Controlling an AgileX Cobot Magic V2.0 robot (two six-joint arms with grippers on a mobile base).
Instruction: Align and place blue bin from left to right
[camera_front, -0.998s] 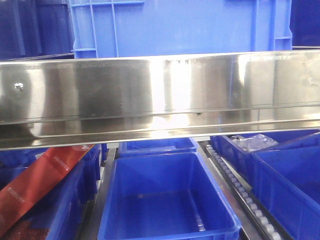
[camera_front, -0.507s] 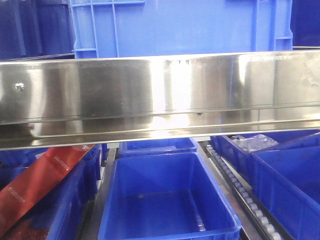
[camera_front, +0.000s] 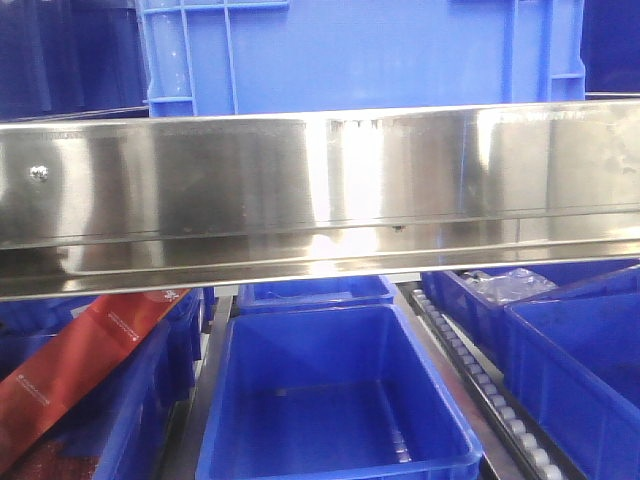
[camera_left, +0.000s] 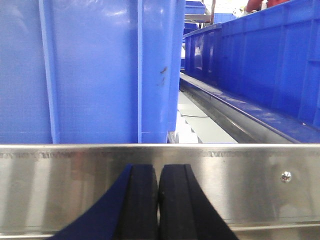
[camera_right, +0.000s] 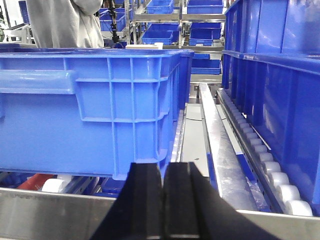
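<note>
A large blue bin (camera_front: 360, 55) stands on the upper shelf behind a steel rail (camera_front: 320, 190). Its ribbed wall (camera_left: 95, 70) fills the left part of the left wrist view, and its right corner and handle (camera_right: 90, 105) show in the right wrist view, resting on rollers. My left gripper (camera_left: 159, 172) is shut with nothing between its pads, just in front of the rail and below the bin's right edge. My right gripper (camera_right: 163, 172) is also shut and empty, in front of the bin's lower right corner. Neither gripper shows in the front view.
Below the rail an empty blue bin (camera_front: 335, 400) sits between other bins; a red package (camera_front: 70, 365) leans at the left. A roller track (camera_right: 260, 150) and another blue bin (camera_right: 280, 75) lie right of the shelf lane. A person (camera_right: 62, 22) stands behind.
</note>
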